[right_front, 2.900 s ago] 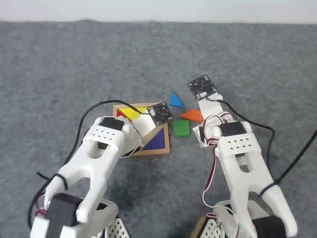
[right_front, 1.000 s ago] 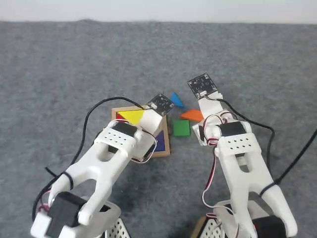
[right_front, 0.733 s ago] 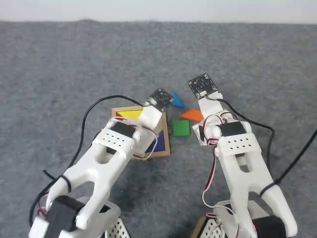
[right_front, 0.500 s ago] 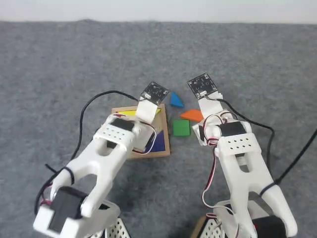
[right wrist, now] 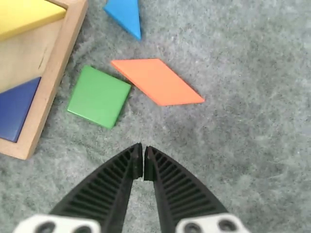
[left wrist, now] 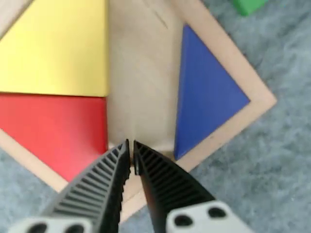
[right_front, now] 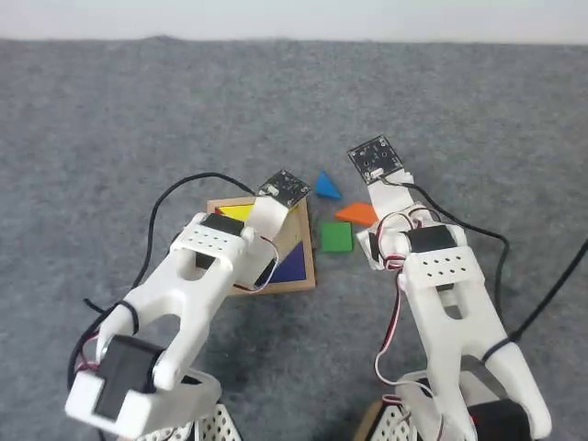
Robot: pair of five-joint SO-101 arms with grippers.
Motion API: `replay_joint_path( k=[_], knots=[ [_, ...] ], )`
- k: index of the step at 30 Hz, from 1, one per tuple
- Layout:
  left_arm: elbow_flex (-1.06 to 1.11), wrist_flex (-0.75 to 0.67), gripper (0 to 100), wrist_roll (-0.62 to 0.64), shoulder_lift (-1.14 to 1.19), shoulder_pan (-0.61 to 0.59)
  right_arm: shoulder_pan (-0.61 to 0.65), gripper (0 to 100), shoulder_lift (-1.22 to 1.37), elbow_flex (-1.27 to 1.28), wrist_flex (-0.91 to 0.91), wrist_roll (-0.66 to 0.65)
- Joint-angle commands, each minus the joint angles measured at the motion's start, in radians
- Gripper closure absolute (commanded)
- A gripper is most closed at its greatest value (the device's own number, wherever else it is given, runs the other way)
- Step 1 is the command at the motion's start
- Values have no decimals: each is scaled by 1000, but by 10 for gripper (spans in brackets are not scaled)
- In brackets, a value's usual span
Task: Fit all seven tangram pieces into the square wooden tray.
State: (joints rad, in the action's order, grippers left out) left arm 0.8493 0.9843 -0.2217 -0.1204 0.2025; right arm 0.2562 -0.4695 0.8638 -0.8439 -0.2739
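The square wooden tray (right_front: 308,266) sat near the middle of the grey bench (right_front: 110,119), and three pieces lay inside it. A yellow triangle (left wrist: 58,48) filled the part toward the bench's far edge. A red piece (left wrist: 53,131) lay edge to edge with it. A dark blue triangle (left wrist: 204,97) lay against the tray's rim on the side toward the bench's right edge. A strip of bare wood ran between the dark blue triangle and the other two.

The left jaws hung over that bare strip, close to the tray's rim, between the red piece and the dark blue triangle. They were fully shut and held nothing.

Three more pieces lay loose on the bench, outside the tray on its right-edge side. A green square (right wrist: 98,96) was just beside the rim. An orange parallelogram (right wrist: 156,81) lay close against one corner of the square. A light blue triangle (right wrist: 125,14) lay apart from both, nearer the far edge.

The right jaws hovered over bare bench on the near-edge side of the green square and the parallelogram. They were pressed almost closed and held nothing.
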Motion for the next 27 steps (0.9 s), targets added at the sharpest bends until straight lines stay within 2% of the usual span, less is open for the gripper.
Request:
replay_joint_path(
  k=[1, 7, 12, 17, 22, 27],
  knots=[
    [70, -12, 987, -12, -138, -3, -5, 965, 5, -52, 21, 5],
    [222, -64, 987, 18, -468, -12, 1, 962, 5, -54, 12, 11],
    [332, -66, 987, 78, -775, -81, 130, 961, 7, -54, -13, 18],
    [456, -58, 987, 74, -1086, -178, 209, 949, 42, -72, 41, 135],
    [518, 77, 987, 32, -1341, -238, 209, 804, 211, -186, 45, 275],
    [570, 173, 987, -9, -1525, -308, 213, 803, 381, -347, -22, 365]
  ],
)
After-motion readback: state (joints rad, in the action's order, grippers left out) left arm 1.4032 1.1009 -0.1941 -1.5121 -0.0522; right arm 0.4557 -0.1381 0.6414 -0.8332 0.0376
